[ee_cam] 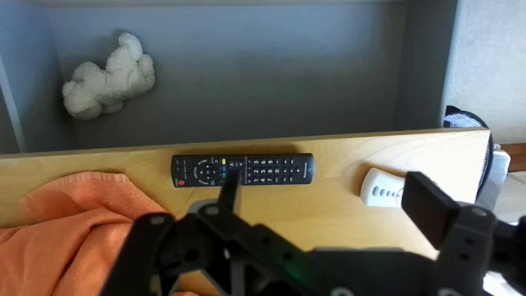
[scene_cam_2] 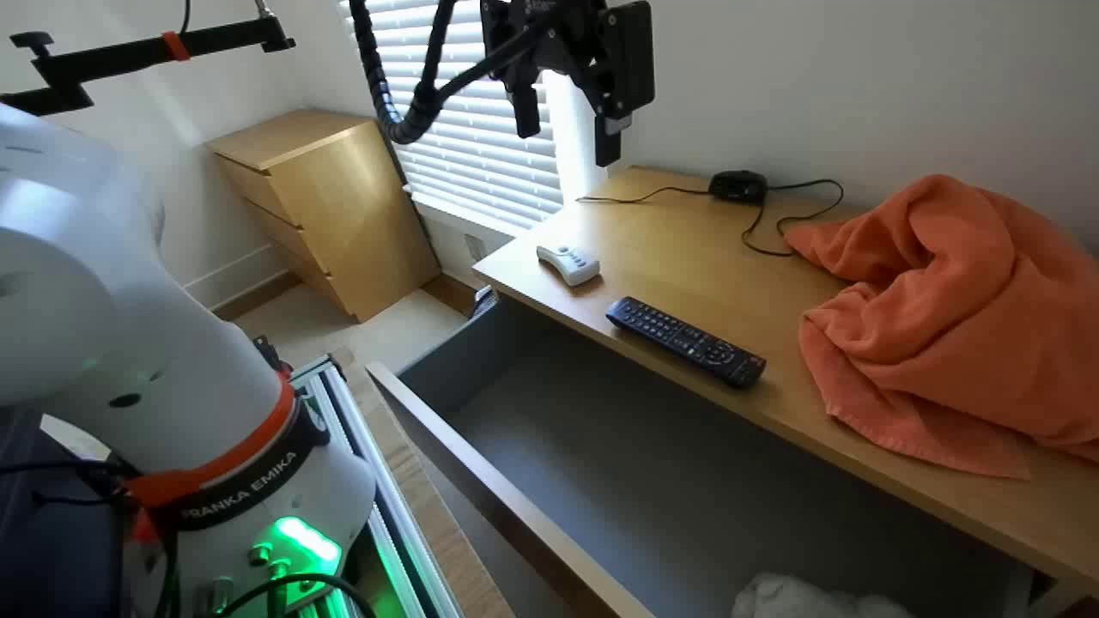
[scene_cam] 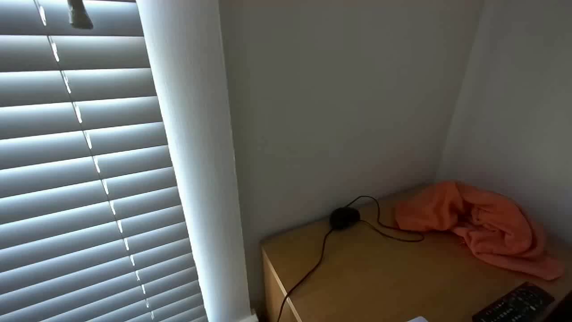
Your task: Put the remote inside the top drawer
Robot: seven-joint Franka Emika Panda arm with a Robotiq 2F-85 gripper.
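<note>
The remote, a flat black slab with many buttons, lies face up on the wooden dresser top close to its front edge. It shows in both exterior views [scene_cam: 514,305] [scene_cam_2: 685,341] and in the wrist view [ee_cam: 271,170]. The top drawer [scene_cam_2: 601,455] is pulled open below that edge; its grey floor also shows in the wrist view [ee_cam: 271,82]. My gripper [scene_cam_2: 567,137] is open and empty, well above the dresser top. In the wrist view my gripper's fingers [ee_cam: 324,189] stand wide apart; one fingertip overlaps the remote in the picture, without touching it.
A white controller [scene_cam_2: 568,264] lies on the dresser top near the remote. An orange cloth [scene_cam_2: 953,318] is heaped on the other side. A black plug with cable [scene_cam_2: 738,185] lies at the back by the wall. A white plush thing [ee_cam: 111,78] lies in the drawer.
</note>
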